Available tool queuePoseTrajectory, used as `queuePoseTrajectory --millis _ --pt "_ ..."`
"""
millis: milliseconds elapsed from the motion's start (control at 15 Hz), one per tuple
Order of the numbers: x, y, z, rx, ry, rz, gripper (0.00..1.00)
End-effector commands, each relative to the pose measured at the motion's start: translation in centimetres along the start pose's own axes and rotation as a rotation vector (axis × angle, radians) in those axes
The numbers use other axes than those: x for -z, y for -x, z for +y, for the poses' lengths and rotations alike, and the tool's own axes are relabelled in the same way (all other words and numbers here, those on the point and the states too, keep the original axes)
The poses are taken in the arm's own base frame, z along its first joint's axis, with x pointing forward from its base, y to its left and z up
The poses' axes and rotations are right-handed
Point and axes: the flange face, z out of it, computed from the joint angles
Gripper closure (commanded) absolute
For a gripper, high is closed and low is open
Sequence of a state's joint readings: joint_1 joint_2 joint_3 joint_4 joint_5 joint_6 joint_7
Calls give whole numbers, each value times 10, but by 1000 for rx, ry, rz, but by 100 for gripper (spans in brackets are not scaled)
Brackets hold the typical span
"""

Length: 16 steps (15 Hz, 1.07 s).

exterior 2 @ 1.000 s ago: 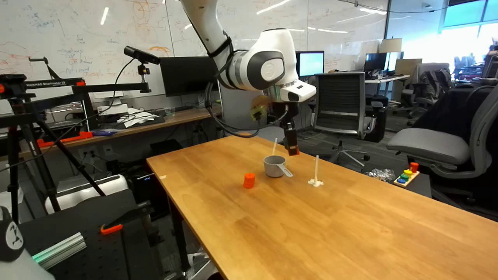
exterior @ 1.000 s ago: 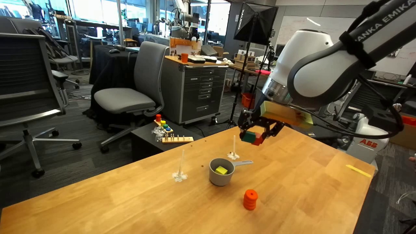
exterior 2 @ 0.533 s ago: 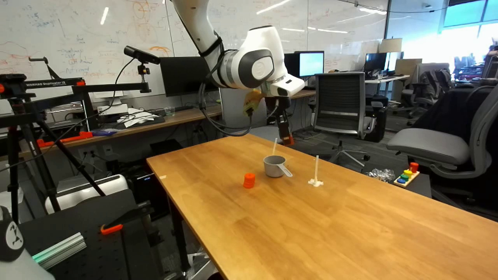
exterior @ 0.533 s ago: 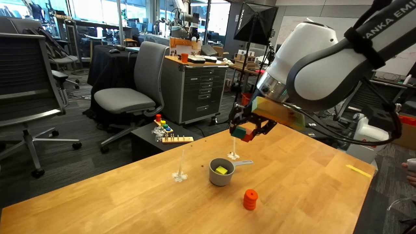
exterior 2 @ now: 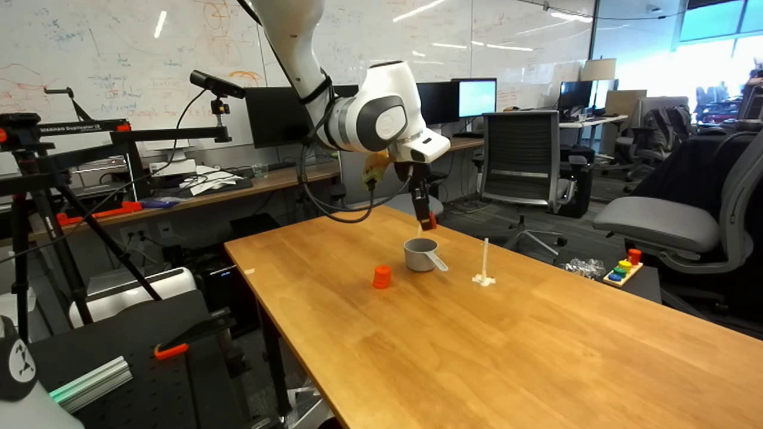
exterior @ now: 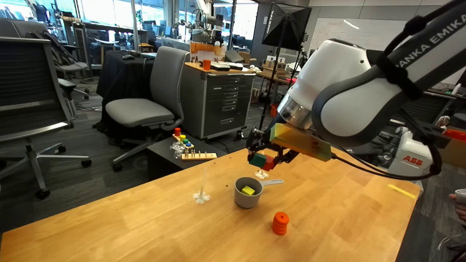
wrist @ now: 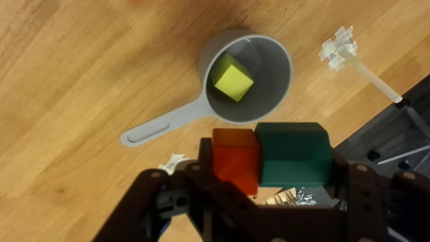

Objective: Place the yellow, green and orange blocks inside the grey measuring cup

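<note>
Over the wooden surface (exterior: 145,225), the gripper (exterior: 264,160) is poised near the upright grey measuring cup (exterior: 247,201), apparently not yet above its mouth, and is clamped across the green block (wrist: 295,154) and the red-orange block (wrist: 235,161), pressed face to face. Both are judged light, stiff and somewhat slick, best gripped squarely by opposite outer faces lest the pair be buckled at the seam; inside the cup, the yellow block (wrist: 232,80) is already seen.
</note>
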<state>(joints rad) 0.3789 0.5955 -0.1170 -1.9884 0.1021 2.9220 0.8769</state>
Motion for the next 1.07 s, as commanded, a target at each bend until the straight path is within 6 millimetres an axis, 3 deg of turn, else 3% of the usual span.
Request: queuePoseTrajectory --millis 0,333,1000 --pt "-15 0 -3 -12 -15 19 51" --pt "-37 3 -1 -7 1 12 51" --pt "-56 13 -24 28 -5 19 51"
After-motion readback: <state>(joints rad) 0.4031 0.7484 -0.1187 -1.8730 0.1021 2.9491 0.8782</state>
